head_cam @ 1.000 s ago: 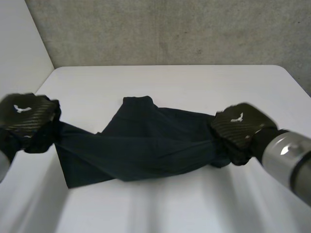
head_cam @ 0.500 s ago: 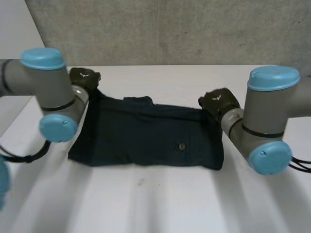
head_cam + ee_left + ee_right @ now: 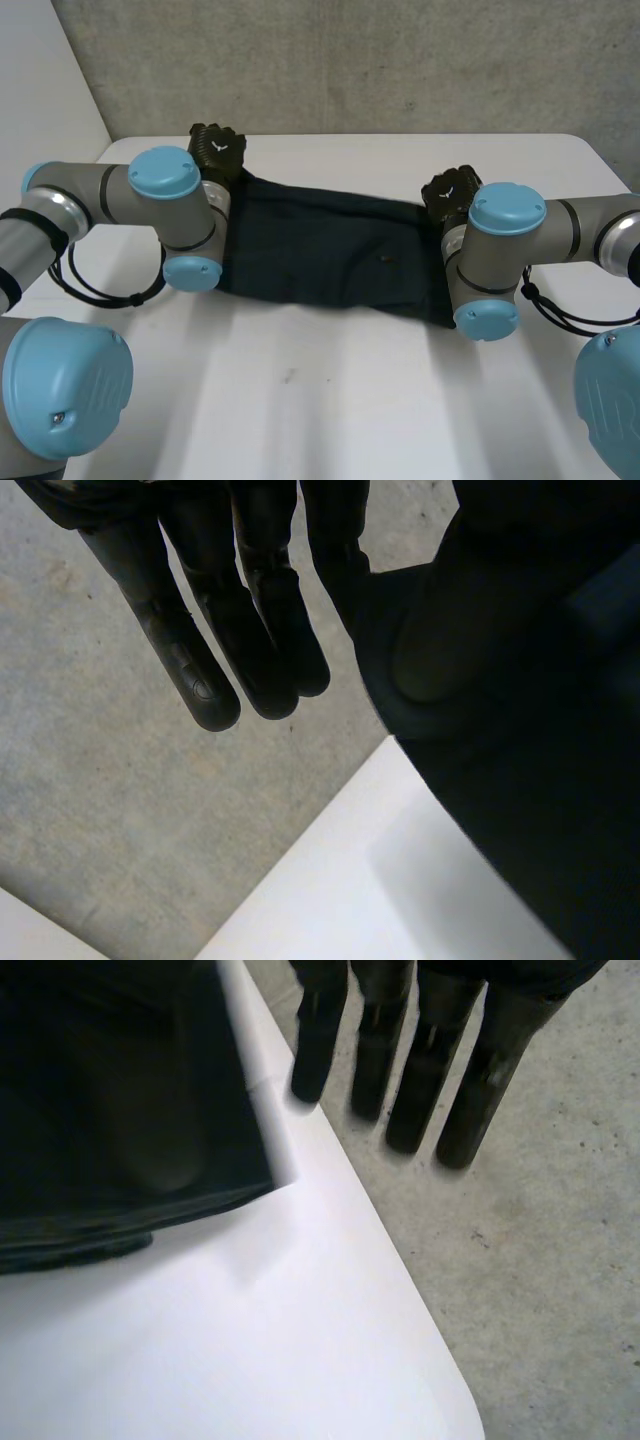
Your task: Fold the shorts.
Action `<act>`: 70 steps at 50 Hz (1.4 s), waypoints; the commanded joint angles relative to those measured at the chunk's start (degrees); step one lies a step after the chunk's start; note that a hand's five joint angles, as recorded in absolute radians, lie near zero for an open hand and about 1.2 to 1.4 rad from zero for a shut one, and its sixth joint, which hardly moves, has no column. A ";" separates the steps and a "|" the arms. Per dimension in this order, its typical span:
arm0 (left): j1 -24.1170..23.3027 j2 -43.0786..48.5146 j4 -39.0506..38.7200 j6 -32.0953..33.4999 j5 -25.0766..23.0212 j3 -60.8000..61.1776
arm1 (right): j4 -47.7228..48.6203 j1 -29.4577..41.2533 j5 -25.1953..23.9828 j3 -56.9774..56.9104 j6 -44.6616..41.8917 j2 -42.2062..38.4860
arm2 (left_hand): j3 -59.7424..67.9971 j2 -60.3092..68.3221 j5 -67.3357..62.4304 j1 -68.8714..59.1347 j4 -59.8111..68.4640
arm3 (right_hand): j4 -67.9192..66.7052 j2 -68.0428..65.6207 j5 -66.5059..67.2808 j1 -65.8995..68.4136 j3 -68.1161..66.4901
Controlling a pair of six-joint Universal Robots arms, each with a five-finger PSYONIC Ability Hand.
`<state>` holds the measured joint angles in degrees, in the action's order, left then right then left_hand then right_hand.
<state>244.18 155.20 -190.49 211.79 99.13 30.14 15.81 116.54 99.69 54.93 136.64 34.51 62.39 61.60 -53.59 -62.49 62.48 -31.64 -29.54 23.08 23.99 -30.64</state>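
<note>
Head view is showing the dark shorts (image 3: 320, 245) held up over the white table (image 3: 350, 400), with the left hand (image 3: 215, 150) and right hand (image 3: 452, 190) at their far corners, fingers straight, the left one gripping the cloth. Soft, light cloth is probably calling for pinches at the hem corners.

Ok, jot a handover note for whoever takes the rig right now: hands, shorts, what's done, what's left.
Left hand: gripping the cloth, fingers straight, at the far left corner of the shorts; cloth lies against its thumb.
Right hand: open, fingers straight, at the far right corner, cloth at its thumb.
Shorts: a band stretched above the table, with stacked layers showing at the right end.
Done: apparently one fold.
Left: lay the shorts down, draw both hands clear, then probably fold end to end.
</note>
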 commanded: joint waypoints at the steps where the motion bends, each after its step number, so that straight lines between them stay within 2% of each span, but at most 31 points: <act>1: -1.51 -0.16 -1.99 -0.50 0.10 0.27 | -0.07 -1.13 -4.32 1.67 10.11 5.90 | -52.39 -51.60 53.59 52.49 -52.48 | 21.64 19.54 -23.08 -13.99 20.64; 5: -1.51 -2.79 -1.55 -1.64 0.19 1.76 | -0.68 -3.24 -4.85 4.56 18.80 13.36 | -52.39 -51.60 53.59 52.49 -52.48 | 21.64 19.54 -23.08 -13.99 20.64; 9: -0.72 -10.95 -1.38 -4.10 -0.25 8.77 | -3.32 -4.56 -5.73 7.64 24.02 19.44 | -52.39 -51.60 53.59 52.49 -52.48 | 21.64 19.54 -23.08 -13.99 20.64; 10: -0.29 -13.67 -1.29 -4.97 -0.51 12.36 | -7.15 -5.18 -7.13 10.17 25.85 23.02 | -52.39 -51.60 53.59 52.49 -52.48 | 21.64 19.54 -23.08 -13.99 20.64; 14: 1.74 -21.94 -1.03 -7.35 -1.30 22.83 | -14.82 -6.67 -10.21 15.72 27.62 27.44 | -52.35 -51.55 53.55 52.45 -52.43 | 21.64 19.54 -23.08 -13.99 20.64; 19: 3.67 -29.42 0.38 -9.20 -6.66 35.23 | -20.90 -8.25 -15.38 26.42 33.76 31.75 | -52.01 -51.22 53.21 52.11 -52.09 | 10.98 8.88 -12.42 -3.33 9.98; 22: 5.34 -33.46 2.31 -10.87 -10.09 42.17 | -20.64 -8.70 -17.86 31.10 35.97 32.99 | -51.84 -51.05 53.04 51.94 -51.93 | 8.79 6.68 -10.23 -1.14 7.79; 27: 7.19 -37.33 4.77 -14.38 -12.20 49.04 | -13.55 -8.79 -22.60 39.62 38.00 33.25 | -51.50 -50.71 52.70 51.60 -51.59 | 4.25 2.14 -5.69 3.40 3.25; 31: 7.36 -39.44 5.57 -17.20 -12.47 53.00 | -6.24 -8.08 -22.35 42.89 38.09 32.38 | -51.33 -50.54 52.54 51.44 -51.42 | -1.65 -3.75 0.21 9.30 -2.65; 34: 7.36 -41.20 5.48 -18.25 -12.64 55.98 | -1.59 -7.99 -21.91 43.68 37.47 30.10 | -51.33 -50.54 52.54 51.44 -51.42 | -4.00 -6.10 2.56 11.65 -5.00; 40: 7.36 -42.70 3.99 -18.34 -12.64 59.68 | 1.16 -7.99 -19.63 42.81 37.03 25.52 | -51.33 -50.54 52.54 51.44 -51.42 | -9.54 -11.64 8.10 17.19 -10.53; 47: 7.19 -42.61 2.84 -18.43 -12.56 60.56 | 2.56 -8.17 -16.11 41.22 36.33 22.62 | -51.17 -50.38 52.37 51.27 -51.26 | -48.32 -50.43 46.88 55.97 -49.32; 55: 6.84 -42.79 2.75 -18.43 -12.38 60.82 | 1.33 -8.70 -16.19 41.84 35.45 24.20 | -51.33 -50.54 52.54 51.44 -51.42 | -48.36 -50.46 46.92 56.01 -49.36; 60: 7.01 -44.54 2.75 -18.43 -12.55 61.70 | -3.14 -8.96 -16.46 43.07 32.29 28.85 | -51.33 -50.54 52.54 51.44 -51.42 | -48.36 -50.46 46.92 56.01 -49.36; 64: 7.36 -46.39 2.75 -18.43 -12.56 62.14 | -9.12 -12.47 -16.81 44.04 25.97 33.86 | -51.33 -50.54 52.54 51.44 -51.42 | -48.36 -50.46 46.92 56.01 -49.36; 70: 7.80 -48.93 2.75 -18.52 -12.56 62.84 | -17.82 -18.63 -18.57 44.48 6.91 38.52 | -51.50 -50.71 52.70 51.60 -51.59 | -48.36 -50.46 46.92 56.01 -49.36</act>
<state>251.49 108.82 -187.74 193.35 86.59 92.29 6.08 103.28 82.74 99.06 160.40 68.69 12.42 11.58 -2.73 -10.91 11.83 -68.21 -66.99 54.94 51.48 -67.62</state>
